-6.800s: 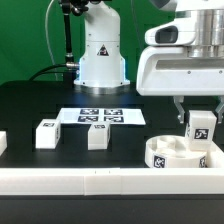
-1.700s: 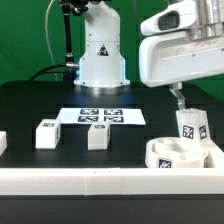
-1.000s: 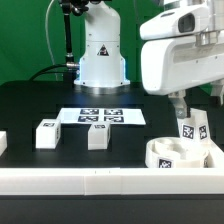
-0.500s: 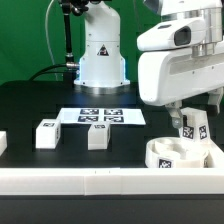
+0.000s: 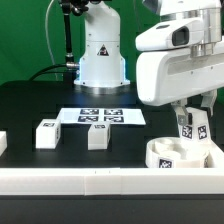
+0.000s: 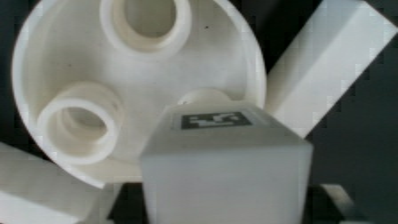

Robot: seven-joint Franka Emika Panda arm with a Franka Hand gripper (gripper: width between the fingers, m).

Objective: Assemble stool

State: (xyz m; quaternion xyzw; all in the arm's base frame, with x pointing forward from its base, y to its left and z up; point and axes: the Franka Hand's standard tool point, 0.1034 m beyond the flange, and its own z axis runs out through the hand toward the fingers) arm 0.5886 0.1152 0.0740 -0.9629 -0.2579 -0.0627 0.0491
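The round white stool seat (image 5: pixel 172 156) lies at the exterior view's right, against the front rail. One tagged leg (image 5: pixel 194 129) stands upright in it. My gripper (image 5: pixel 194 117) is down over that leg, a finger on each side, shut on it. In the wrist view the leg (image 6: pixel 222 160) fills the space between the dark pads (image 6: pixel 143 203), with the seat (image 6: pixel 107 40) and its two round sockets behind. Two more legs (image 5: pixel 46 134) (image 5: pixel 97 136) lie loose on the black table toward the exterior view's left.
The marker board (image 5: pixel 100 116) lies flat behind the loose legs. A long white rail (image 5: pixel 90 180) runs along the front, and another white piece (image 5: pixel 2 143) shows at the left edge. The arm's base (image 5: pixel 100 55) stands at the back.
The gripper has stayed down around the upright leg in the seat, and its jaws have opened and shut again on the leg's sides.
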